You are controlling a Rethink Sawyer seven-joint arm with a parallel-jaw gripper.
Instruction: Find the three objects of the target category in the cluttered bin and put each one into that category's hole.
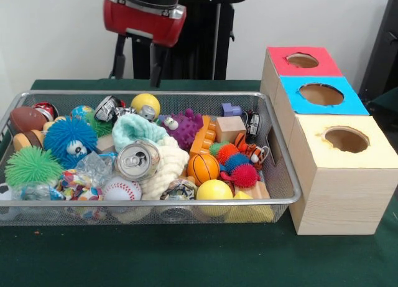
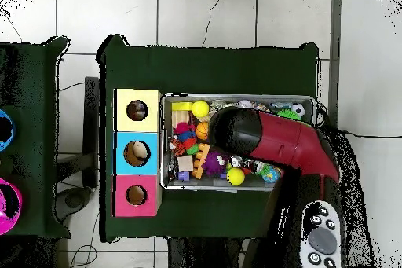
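Note:
The wire-mesh bin (image 1: pixel 149 219) is full of mixed toys; in the overhead view its rim (image 2: pixel 162 143) shows beside the boxes. One white cloth with coloured spots (image 1: pixel 76 187) lies crumpled at the bin's front left corner, partly under clear plastic. The other cloths, one teal and one cream, lie in the middle of the bin. The yellow-surround hole (image 1: pixel 346 139) tops the nearest wood-grain box, right of the bin, and also shows in the overhead view (image 2: pixel 137 110). The red arm (image 1: pixel 144 16) hangs above the bin's far side, and my gripper (image 1: pixel 157 74) shows as a dark tip near the far rim. In the overhead view the arm (image 2: pixel 271 141) covers it.
The blue-surround hole (image 1: pixel 321 94) and the red-surround hole (image 1: pixel 303 60) sit behind the yellow one. In the bin are a drink can (image 1: pixel 137 160), a basketball (image 1: pixel 203 167), a yellow ball (image 1: pixel 214 190), a purple spiky toy (image 1: pixel 185 126), a blue fuzzy ball (image 1: pixel 69 139) and knitted cloths (image 1: pixel 163 165).

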